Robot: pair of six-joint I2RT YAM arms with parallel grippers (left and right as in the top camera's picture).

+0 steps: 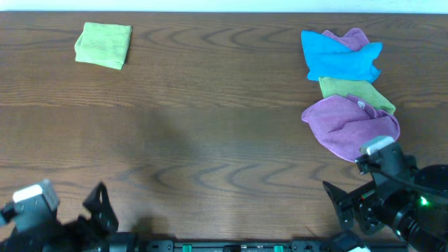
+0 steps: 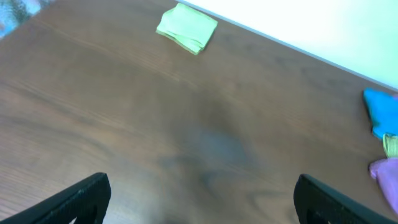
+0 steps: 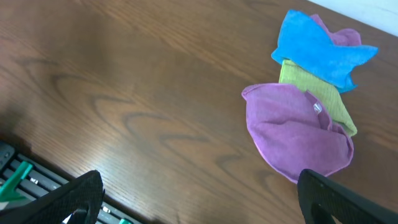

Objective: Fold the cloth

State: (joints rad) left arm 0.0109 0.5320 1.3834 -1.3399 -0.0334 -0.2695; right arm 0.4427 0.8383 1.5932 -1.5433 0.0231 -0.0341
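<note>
Overhead, the cloth point(image 1: 103, 45) is lying near the far left corner of the table point(image 1: 210, 140). It is looking like a compact, near-square packet turned slightly off the table's edges. The left wrist view is showing stacked layers along its near side, so I am judging it as already folded at least once. Whether another fold is wanted I cannot tell.

The left gripper point(image 2: 202, 202) is hovering over bare wood at the near edge, its jaws spread wide and holding nothing. The right gripper point(image 3: 202, 202) is hanging likewise at the near right, wide apart and empty. It is close to a purple cloth point(image 3: 298, 134) that is sitting in a heap with an olive cloth point(image 3: 314, 93) and a blue cloth point(image 3: 317, 50).

The cloth is lying well apart from both tools. It is sitting ahead of the left gripper, almost on that wrist view's midline, and across the whole table from the right one, so the left arm is clearly the nearer. With the packet so close to square, no long axis is standing out. Any reach would be going forward toward the far edge, probably meeting the layered side first.
</note>
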